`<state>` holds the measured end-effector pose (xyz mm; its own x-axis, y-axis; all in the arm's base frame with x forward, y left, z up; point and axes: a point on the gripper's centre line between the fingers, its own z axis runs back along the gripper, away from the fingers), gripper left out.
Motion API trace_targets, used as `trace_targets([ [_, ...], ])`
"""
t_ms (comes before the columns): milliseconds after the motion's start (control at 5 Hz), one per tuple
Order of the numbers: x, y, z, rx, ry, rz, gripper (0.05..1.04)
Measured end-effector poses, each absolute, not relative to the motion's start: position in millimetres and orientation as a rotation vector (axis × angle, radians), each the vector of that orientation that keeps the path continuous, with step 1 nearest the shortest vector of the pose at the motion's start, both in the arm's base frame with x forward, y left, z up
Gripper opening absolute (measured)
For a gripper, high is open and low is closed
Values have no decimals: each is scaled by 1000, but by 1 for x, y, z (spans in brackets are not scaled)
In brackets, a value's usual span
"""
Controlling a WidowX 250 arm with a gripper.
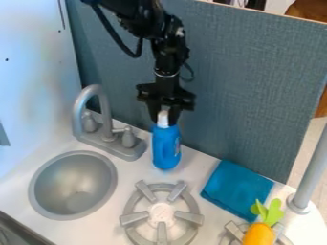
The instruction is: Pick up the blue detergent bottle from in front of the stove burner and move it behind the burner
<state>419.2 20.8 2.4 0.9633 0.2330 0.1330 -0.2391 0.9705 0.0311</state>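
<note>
Camera view is showing the black gripper [164,117] hanging over the back of the counter [96,232], its fingers standing part-open, only about a cap's width, and closing off either side of the white cap [163,119]. It's having hold of the blue bottle [167,148] by that cap. Bottle is standing near upright between the faucet [78,112] and the folded cloth [236,189], just behind the ringed burner [134,218]. Can't tell if its base is touching the counter.

Handling, my read: grip is sitting high, so the body is acting like a pendulum. Want even squeeze on both sides, wrist vertical, slow starts and stops. Cap is narrow and probably slick; too little force and it's slipping, too sharp a tilt and it's twisting. Worth keeping the base off the burner spokes and the body off the faucet handles.

Materials: bottle is looking like smooth, rounded plastic with a label patch on one side. Counter is reading white and smooth. Round sink [73,184] and faucet are matte grey, the burner a ring with flat radial bars. Cloth is lying soft and flat, blue-teal. Orange toy carrot [258,235] with green leaves is resting at the front right. Back panel [249,86] is showing a woven, grey-blue texture.
</note>
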Motion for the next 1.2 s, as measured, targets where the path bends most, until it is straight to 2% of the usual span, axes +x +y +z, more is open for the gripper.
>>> trace_targets([
  [400, 434, 26, -8, 77, -57, 239, 490],
  [600, 432, 24, -9, 69, -16, 217, 551],
  [800, 422, 22, -20, 64, 10, 191, 867],
  [1000, 413, 20, 18, 48, -61, 180, 1015],
  [1200, 401, 19, 69, 46, -142, 178, 1010],
])
